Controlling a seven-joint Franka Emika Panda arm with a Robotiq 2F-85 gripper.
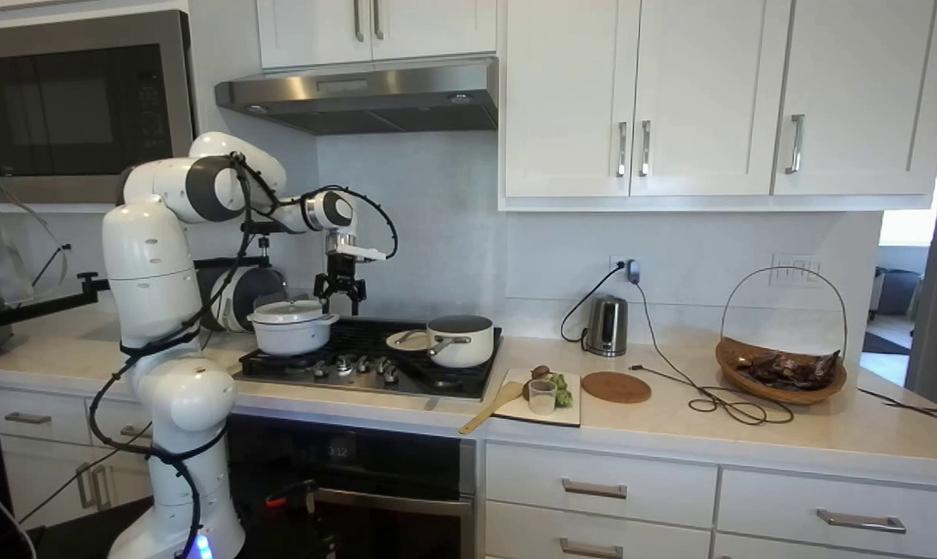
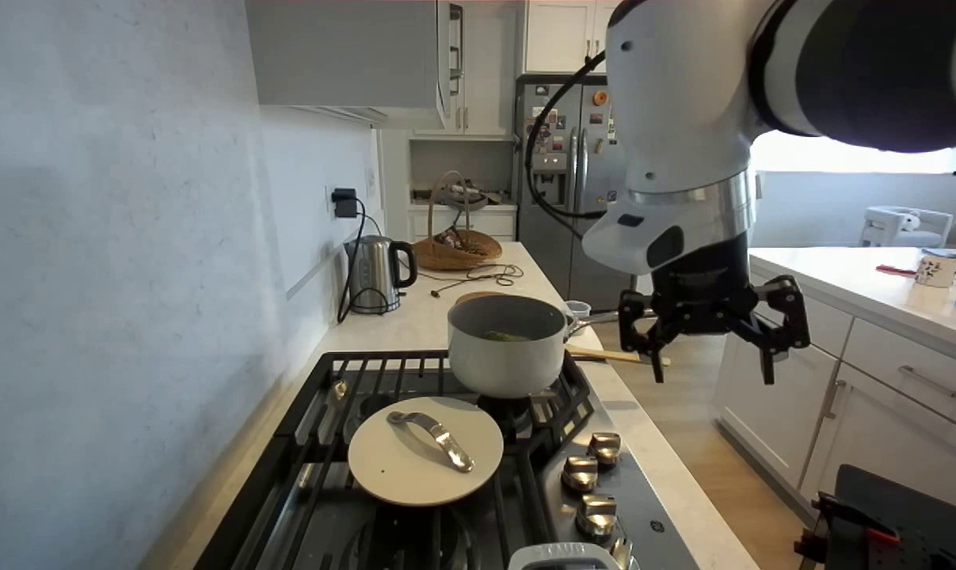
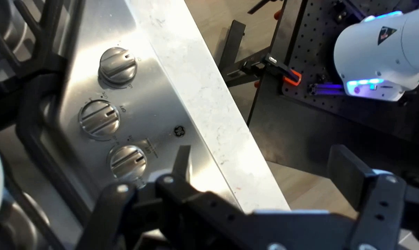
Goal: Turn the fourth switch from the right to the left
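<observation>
A row of metal knobs runs along the front of the black gas cooktop (image 1: 429, 381). The fourth knob from the right (image 1: 345, 364) is in that row in an exterior view. In another exterior view, several knobs (image 2: 597, 516) show, the nearest partly hidden by a pot handle. In the wrist view, three knobs (image 3: 100, 119) lie left of the jaws, and "OFF" marks stand beside two. My gripper (image 3: 261, 152) is wide open and empty, touching no knob. It also shows in both exterior views (image 1: 339, 303) (image 2: 713, 376), pointing down, above knob height near the counter's front edge.
A white lidded pot (image 1: 289, 334) stands left on the cooktop, close to the gripper. A white saucepan (image 2: 505, 360) stands on the right burner, its handle toward the front. A loose lid (image 2: 426, 475) lies between them. A range hood (image 1: 367, 93) hangs above.
</observation>
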